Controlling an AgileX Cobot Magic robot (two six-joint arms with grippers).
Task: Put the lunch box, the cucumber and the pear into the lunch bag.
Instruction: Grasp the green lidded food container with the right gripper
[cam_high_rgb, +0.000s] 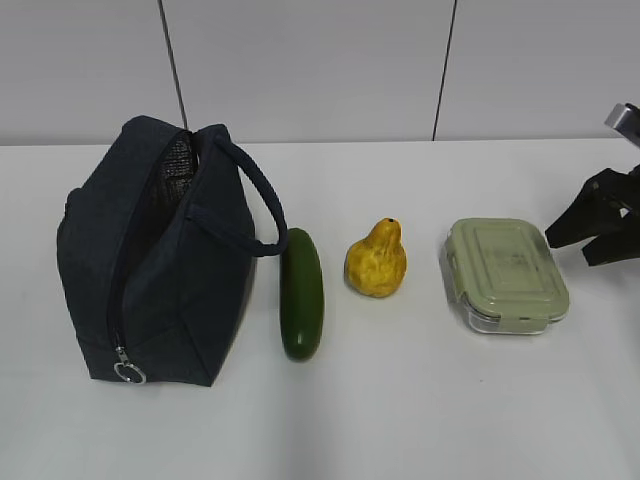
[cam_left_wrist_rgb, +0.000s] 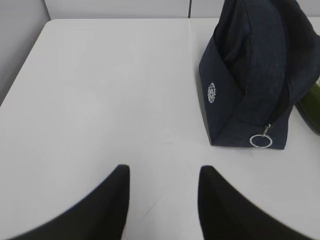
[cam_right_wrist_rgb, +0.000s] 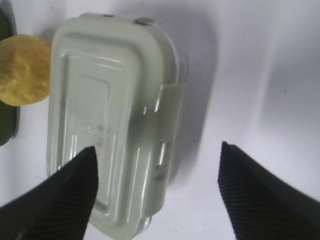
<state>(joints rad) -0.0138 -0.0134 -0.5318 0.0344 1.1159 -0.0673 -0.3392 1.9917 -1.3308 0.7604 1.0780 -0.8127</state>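
We're hovering the right gripper (cam_right_wrist_rgb: 157, 165) wide open just right of the lunch box (cam_high_rgb: 508, 272), holding nothing; pear (cam_high_rgb: 376, 260) just beside. Left gripper (cam_left_wrist_rgb: 162, 172) open, empty, near lunch bag (cam_high_rgb: 155, 260).

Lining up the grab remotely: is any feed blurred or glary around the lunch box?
Right wrist view: lunch box is soft, with glare streaks on its lid and a shadow to its right; right gripper fingers are blurred too. Exterior view: box is sharp, evenly lit. Left wrist view: lunch bag is clear; box not shown.
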